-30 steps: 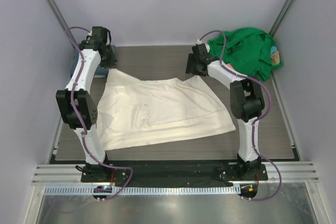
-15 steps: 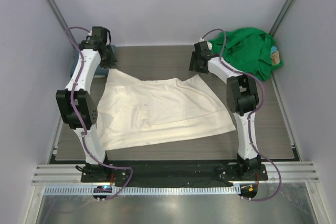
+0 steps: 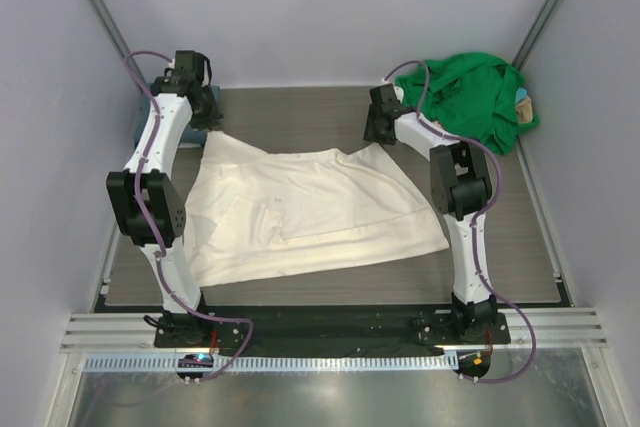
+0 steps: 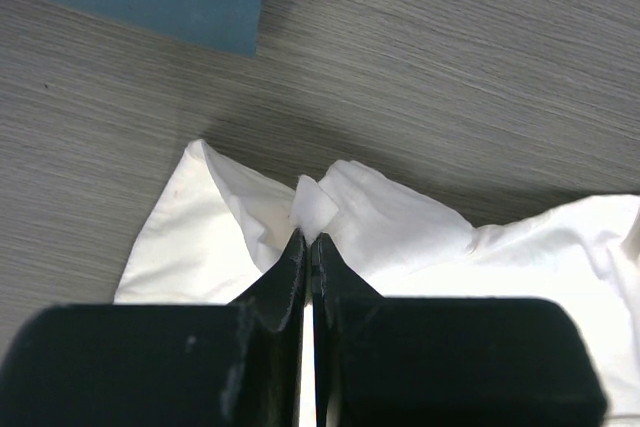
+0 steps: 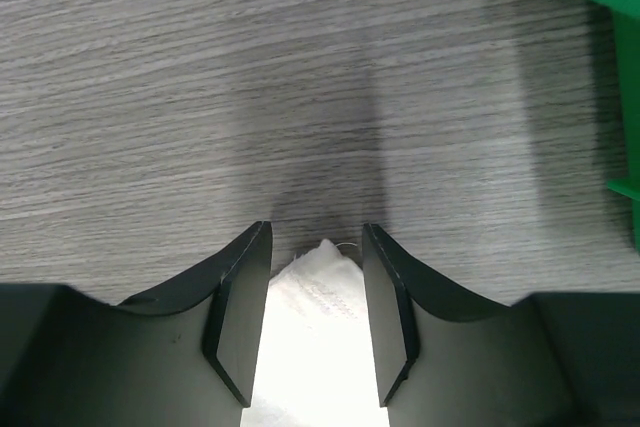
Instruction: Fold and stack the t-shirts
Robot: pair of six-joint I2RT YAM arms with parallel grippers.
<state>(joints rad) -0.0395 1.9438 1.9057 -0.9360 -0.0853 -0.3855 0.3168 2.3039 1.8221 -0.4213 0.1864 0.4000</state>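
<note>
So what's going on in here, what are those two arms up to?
Two robot arms are working on a cream-white t-shirt spread across the table. The left gripper is shut on a pinch of fabric at the shirt's far left corner. The right gripper is open, its jaws straddling the tip of the far right corner without gripping it yet. A crumpled green t-shirt waits in the far right corner of the table.

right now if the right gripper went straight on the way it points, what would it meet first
Most likely the corner of the cream t-shirt, which lies between the open fingers of the right gripper. Beyond it is the wood-grain table. Depth is unclear.
</note>
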